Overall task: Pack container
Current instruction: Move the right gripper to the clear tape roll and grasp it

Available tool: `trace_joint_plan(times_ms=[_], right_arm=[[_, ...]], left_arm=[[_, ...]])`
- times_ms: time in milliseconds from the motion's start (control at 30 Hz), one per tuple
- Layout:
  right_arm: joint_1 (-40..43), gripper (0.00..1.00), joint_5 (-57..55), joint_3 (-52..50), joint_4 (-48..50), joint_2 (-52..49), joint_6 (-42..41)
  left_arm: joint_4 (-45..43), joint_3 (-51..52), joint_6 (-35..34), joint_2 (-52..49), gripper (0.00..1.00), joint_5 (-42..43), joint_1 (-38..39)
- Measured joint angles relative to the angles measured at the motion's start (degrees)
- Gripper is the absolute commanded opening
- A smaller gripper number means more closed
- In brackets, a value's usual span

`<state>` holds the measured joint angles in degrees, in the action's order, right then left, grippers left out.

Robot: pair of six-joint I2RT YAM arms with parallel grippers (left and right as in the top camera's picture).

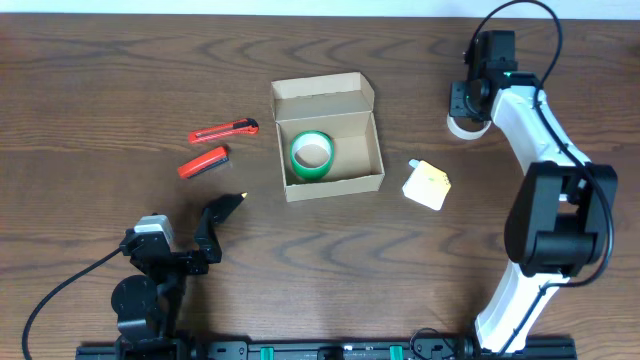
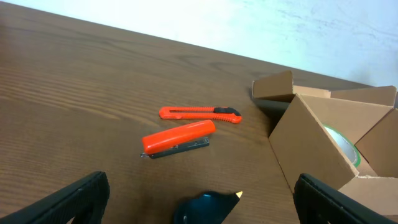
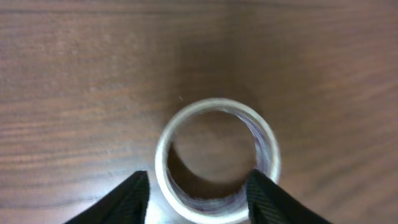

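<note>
The container (image 1: 360, 180) is an open brown cardboard box at the table's middle, with its flap lid folded back at the far side. A green tape roll (image 1: 311, 153) lies inside it. The box also shows in the left wrist view (image 2: 311, 143). My right gripper (image 1: 470, 103) hangs over a clear-white tape roll (image 1: 464, 127) at the far right. In the right wrist view its open fingers (image 3: 202, 199) straddle the roll (image 3: 214, 118). My left gripper (image 1: 212, 228) is open near the front left, with a dark blue yellow-tipped object (image 2: 208, 206) on the table beyond its fingers (image 2: 205, 202).
A red box cutter (image 1: 223, 130) and a red stapler (image 1: 203, 161) lie left of the box; both show in the left wrist view, cutter (image 2: 199, 112) and stapler (image 2: 177, 137). A white and pale yellow block (image 1: 427, 186) lies right of the box.
</note>
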<state>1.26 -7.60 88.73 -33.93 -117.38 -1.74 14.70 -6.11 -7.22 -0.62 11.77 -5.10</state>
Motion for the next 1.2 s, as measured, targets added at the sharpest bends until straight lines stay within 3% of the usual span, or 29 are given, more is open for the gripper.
trace_joint_plan(times_ms=[233,467,767,967,1067,1200], right_arm=[[0.00,0.45,2.99,0.00,1.95,-4.85,1.16],[-0.09,0.35,4.24,-0.02,2.03,-6.01,1.62],[-0.11,0.33,4.46,-0.02,2.03,-7.52,1.64],[-0.11,0.19,4.72,-0.02,2.03,-7.93,2.19],[-0.11,0.07,4.74,-0.02,2.01,-7.96,2.36],[-0.20,0.02,4.85,0.70,-0.09,-7.93,2.29]], left_arm=[[0.00,0.00,0.00,0.00,0.95,0.00,0.00],[0.00,0.00,0.00,0.00,0.95,0.00,0.00],[0.00,0.00,0.00,0.00,0.95,0.00,0.00],[0.00,0.00,0.00,0.00,0.95,0.00,0.00],[0.00,0.00,0.00,0.00,0.95,0.00,0.00],[0.00,0.00,0.00,0.00,0.95,0.00,0.00]])
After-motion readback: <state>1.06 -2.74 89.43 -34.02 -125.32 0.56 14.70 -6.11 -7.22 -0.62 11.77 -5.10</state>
